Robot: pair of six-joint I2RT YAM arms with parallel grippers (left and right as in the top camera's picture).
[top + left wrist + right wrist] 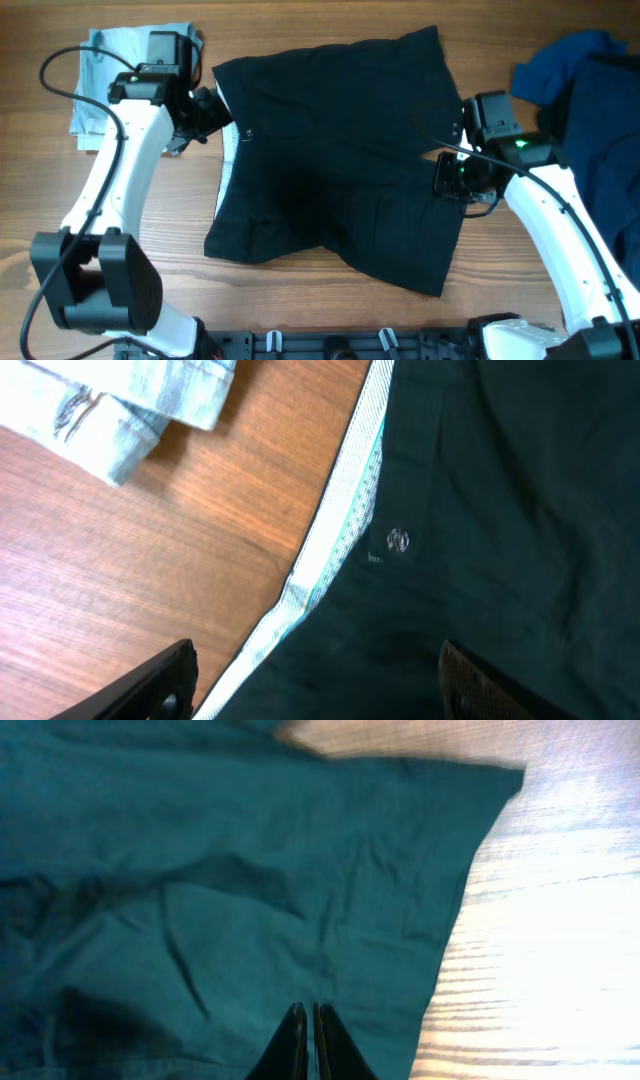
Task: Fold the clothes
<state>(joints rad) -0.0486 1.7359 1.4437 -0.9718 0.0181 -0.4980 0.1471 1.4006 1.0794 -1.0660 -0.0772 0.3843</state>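
Shorts (330, 170) lay flat, frame centre; left tool (320, 690) stood wide astride waistband (340, 530), right tool (308, 1040) closed over leg; left grip needed next.

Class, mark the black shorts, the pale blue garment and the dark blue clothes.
black shorts (340, 160): overhead view, middle of the fabric.
pale blue garment (103, 57): overhead view, its upper left part.
dark blue clothes (600, 100): overhead view, middle of the heap.

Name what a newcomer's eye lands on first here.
The black shorts sprawl across the middle of the table, whitish waistband by the open left gripper. A folded pale blue garment lies at the far left; dark blue clothes heap at the right edge.
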